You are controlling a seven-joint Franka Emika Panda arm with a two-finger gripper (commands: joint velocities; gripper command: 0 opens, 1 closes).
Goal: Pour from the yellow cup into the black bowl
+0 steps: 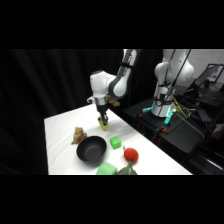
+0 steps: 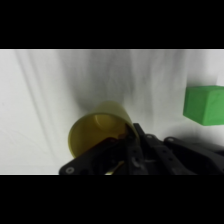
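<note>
A white robot arm reaches down over a white tabletop [image 1: 60, 145], its end effector [image 1: 103, 120] pinching the yellow cup [image 1: 104, 124] by the rim — one finger inside, one outside, as the wrist view shows. Whether the cup's base touches the tabletop cannot be told. In the wrist view the cup [image 2: 97, 132] is seen from above, its mouth partly hidden by the black linkage.

The black bowl [image 1: 91, 150] sits in front of the cup, near but apart. Left of the bowl lies a small brown object [image 1: 78, 135], too blurred to identify. Right of the bowl stand a green cube [image 1: 115, 142] and a red ball [image 1: 131, 155]. Another green thing [image 1: 106, 169] is cut off by the lower edge.
</note>
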